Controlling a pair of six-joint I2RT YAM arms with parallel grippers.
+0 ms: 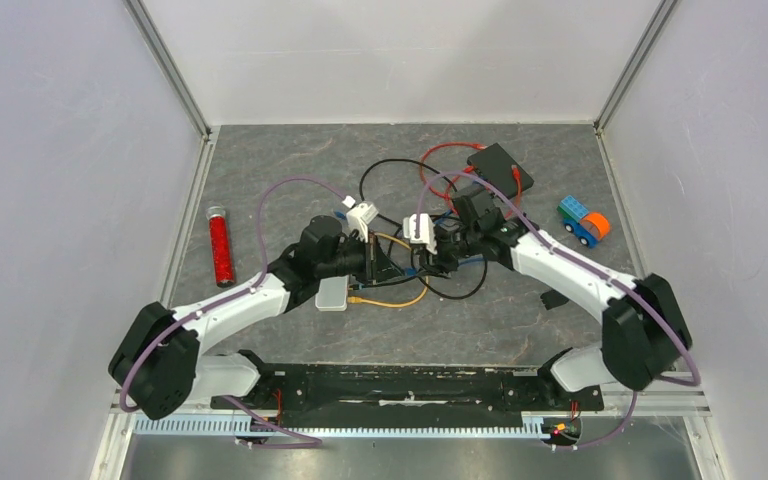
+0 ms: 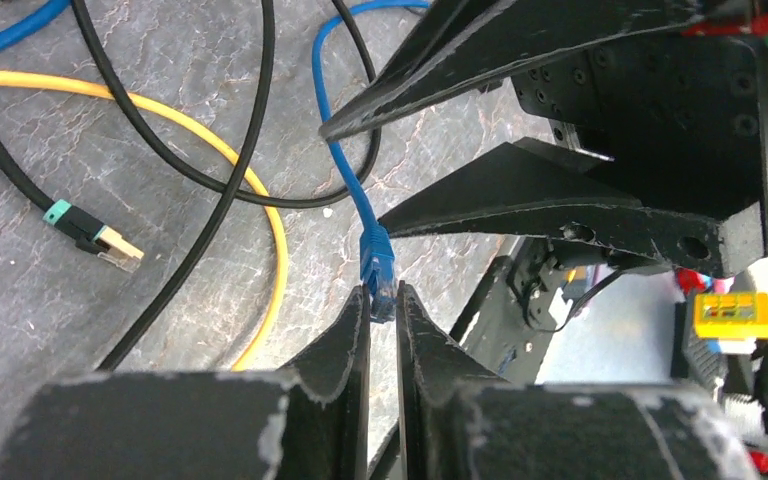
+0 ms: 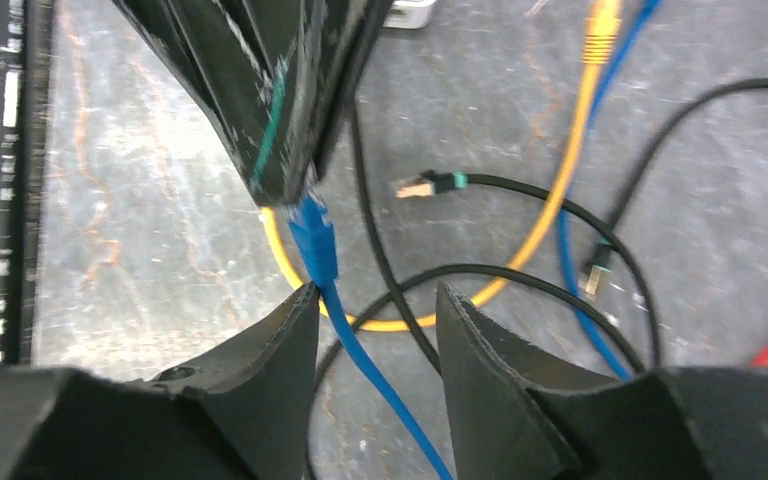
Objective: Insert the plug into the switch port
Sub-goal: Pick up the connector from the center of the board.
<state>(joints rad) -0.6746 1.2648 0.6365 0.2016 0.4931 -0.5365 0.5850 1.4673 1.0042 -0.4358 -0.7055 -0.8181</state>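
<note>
The blue plug (image 2: 377,268) is clamped at its tip between the closed fingers of the left gripper (image 2: 382,297), over the cable tangle at the middle of the table (image 1: 260,160). The right gripper (image 3: 375,295) is spread wide, one jaw on either side of the blue cable (image 3: 380,390) just behind the plug. The switch (image 1: 500,168) lies at the far side, just right of the middle. Yellow cable (image 2: 210,150) and black cable (image 2: 250,110) are looped beneath, and bare tabletop is left on the near side. The switch is shown only from above, the pinch only by the wrist views.
</note>
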